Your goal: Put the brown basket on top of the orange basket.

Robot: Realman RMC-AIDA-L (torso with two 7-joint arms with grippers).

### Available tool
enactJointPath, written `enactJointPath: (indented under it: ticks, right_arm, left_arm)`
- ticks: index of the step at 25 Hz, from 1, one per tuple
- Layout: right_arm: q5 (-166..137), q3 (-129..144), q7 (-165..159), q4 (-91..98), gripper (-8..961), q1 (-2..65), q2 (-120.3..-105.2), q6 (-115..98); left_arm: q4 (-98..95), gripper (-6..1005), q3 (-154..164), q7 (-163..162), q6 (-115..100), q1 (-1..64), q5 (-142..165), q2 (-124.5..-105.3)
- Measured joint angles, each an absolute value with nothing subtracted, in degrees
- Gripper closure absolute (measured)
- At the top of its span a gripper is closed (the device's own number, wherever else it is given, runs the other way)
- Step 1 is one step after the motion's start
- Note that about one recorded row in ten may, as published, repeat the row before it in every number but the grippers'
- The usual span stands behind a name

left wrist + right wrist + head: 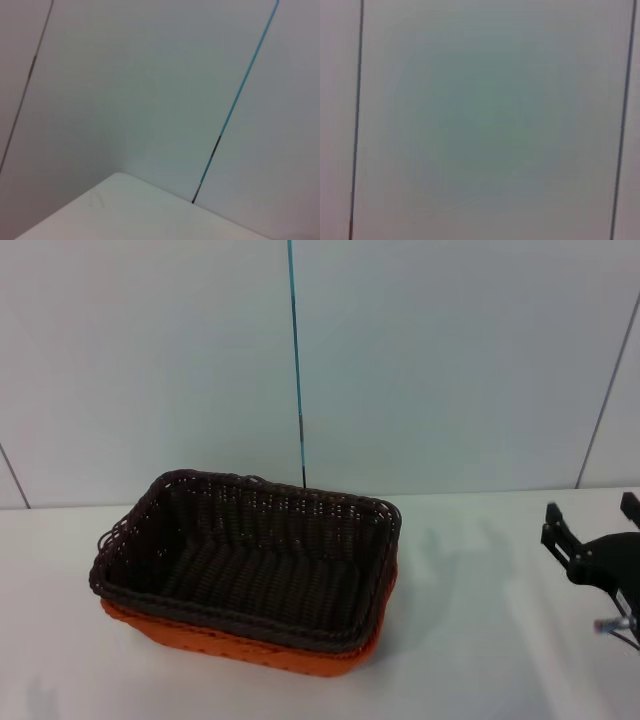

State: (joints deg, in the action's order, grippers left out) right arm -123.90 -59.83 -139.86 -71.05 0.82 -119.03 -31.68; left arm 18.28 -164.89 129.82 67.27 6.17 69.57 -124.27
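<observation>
On the white table (470, 640), left of centre in the head view, we see the brown basket (250, 560) nested in the orange basket (300, 652), so that only a band of orange shows beneath the dark braided rim along the near side and at the near right corner. The brown basket sits level and upright, its woven floor bare, its sloped openwork walls rising above the orange rim all round as far as we can tell; the far side of the orange basket is hidden behind it. Nothing grips either basket. Well apart to the right, at the edge of the head view, the right pincer (590, 515) hangs above the table with its two dark fingers spread and nothing between them, pointing up and away from the baskets. The left pincer does not show in any view. Behind the baskets stands a pale wall (450, 360) with a thin blue vertical line (295, 350) running down to the table's far edge just behind the brown basket's back rim. The left wrist view shows only a table corner, the wall and that same blue line (240, 95); the right wrist view shows only wall panels.
</observation>
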Motion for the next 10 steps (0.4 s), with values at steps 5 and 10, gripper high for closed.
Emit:
enactJointPath:
  ticks: [5, 10]
  right_arm:
    - [-124.0, -54.9, -139.9, -66.5, 109, 1.4, -119.12, -41.7]
    - [-123.8, -54.0, -140.8, -65.3, 109, 1.1, -119.07, -42.8]
  left_arm:
    - [17.9, 358, -164.8, 130.0, 67.6, 6.5, 69.5, -124.27]
    - [17.0, 358, -164.8, 129.9, 67.3, 6.8, 69.5, -124.06]
